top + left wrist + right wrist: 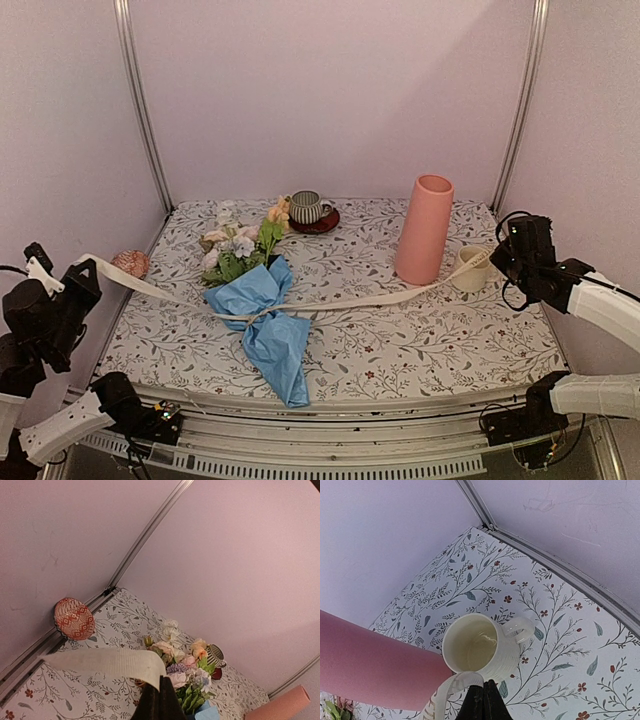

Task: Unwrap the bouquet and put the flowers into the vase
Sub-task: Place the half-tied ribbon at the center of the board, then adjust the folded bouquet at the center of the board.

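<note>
The bouquet (270, 325) lies on the table in crinkled blue paper, its flowers (238, 245) pointing to the back left. A cream ribbon (350, 301) is looped round its waist and stretches tight to both sides. My left gripper (86, 268) is shut on the ribbon's left end, held above the table's left edge. My right gripper (496, 257) is shut on the right end, just right of the cream mug. The salmon-pink vase (424, 229) stands upright at the back right. In the wrist views the ribbon (100, 662) and the other ribbon end (451, 686) run out of the closed fingertips of the left gripper (160, 686) and the right gripper (483, 686).
A cream mug (468, 268) stands right of the vase, just left of the right gripper (480, 647). A striped cup on a red saucer (308, 209) sits at the back behind the flowers. A red patterned dish (130, 263) leans at the left wall.
</note>
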You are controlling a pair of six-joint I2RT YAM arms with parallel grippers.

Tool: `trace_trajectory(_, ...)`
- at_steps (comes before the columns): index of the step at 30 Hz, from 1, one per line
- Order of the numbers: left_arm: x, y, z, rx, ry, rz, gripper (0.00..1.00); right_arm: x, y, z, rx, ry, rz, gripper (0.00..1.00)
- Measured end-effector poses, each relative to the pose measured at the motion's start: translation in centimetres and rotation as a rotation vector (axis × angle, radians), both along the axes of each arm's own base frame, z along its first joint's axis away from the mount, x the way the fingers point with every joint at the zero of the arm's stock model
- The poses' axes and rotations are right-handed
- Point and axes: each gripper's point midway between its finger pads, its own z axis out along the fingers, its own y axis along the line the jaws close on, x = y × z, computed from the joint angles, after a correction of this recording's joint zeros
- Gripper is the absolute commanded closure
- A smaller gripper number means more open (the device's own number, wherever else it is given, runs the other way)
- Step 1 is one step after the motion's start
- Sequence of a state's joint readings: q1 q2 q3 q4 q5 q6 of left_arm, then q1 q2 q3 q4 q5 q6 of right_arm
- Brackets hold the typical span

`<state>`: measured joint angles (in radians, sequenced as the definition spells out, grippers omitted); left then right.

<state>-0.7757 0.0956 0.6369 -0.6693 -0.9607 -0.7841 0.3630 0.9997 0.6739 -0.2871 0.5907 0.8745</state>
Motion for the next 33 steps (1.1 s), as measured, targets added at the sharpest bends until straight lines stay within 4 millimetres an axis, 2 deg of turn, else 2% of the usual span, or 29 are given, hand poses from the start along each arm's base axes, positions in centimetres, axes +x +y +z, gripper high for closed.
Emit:
trace_trajectory(6, -0.1, 0.3, 0.0, -0.009, -0.004, 0.014, 1.0, -0.1, -0.2, 0.2, 0.001, -0.007, -0.006, 0.98)
trace_trajectory(7, -0.2, 0.4, 0.0, -0.013, -0.006, 0.019, 1.0, -0.1, -0.2, 0.2, 0.001, -0.007, -0.006, 0.96)
trace_trajectory(8, -0.2, 0.5, 0.1, -0.016, -0.008, 0.022, 0.99, -0.1, -0.2, 0.2, 0.001, -0.007, -0.007, 0.9)
trace_trajectory(9, -0.3, 0.7, 0.1, -0.022, -0.011, 0.027, 0.88, -0.1, -0.2, 0.2, 0.001, -0.007, -0.007, 0.8)
trace_trajectory(10, -0.4, 0.8, 0.1, -0.03, -0.013, 0.032, 0.71, -0.1, -0.2, 0.2, -0.001, -0.006, -0.007, 0.65)
trace_trajectory(11, -0.6, 1.1, 0.1, -0.038, -0.013, 0.04, 0.51, -0.1, -0.2, 0.2, 0.004, -0.008, -0.01, 0.52)
trace_trajectory(12, -0.7, 1.3, 0.1, -0.045, -0.014, 0.048, 0.18, -0.1, -0.3, 0.2, 0.003, -0.007, -0.01, 0.46)
trace_trajectory(13, -0.9, 1.5, 0.1, -0.052, -0.015, 0.057, 0.05, -0.1, -0.3, 0.2, 0.001, -0.005, -0.012, 0.43)
trace_trajectory(18, -1.6, 2.8, 0.4, -0.093, -0.025, 0.106, 0.02, -0.1, -0.4, 0.1, -0.007, -0.001, -0.007, 0.34)
trace_trajectory(21, -2.0, 3.5, 1.2, -0.088, -0.035, 0.131, 0.02, 0.0, -0.1, 0.2, -0.023, 0.004, 0.017, 0.29)
trace_trajectory(28, -2.4, 4.3, 5.1, -0.017, -0.037, 0.165, 0.02, 0.7, 1.1, 1.5, -0.05, -0.015, 0.111, 0.22)
trace_trajectory(33, -1.7, 2.9, 7.5, 0.07, -0.049, 0.09, 0.02, 1.6, 3.5, 3.8, -0.047, -0.08, 0.262, 0.21)
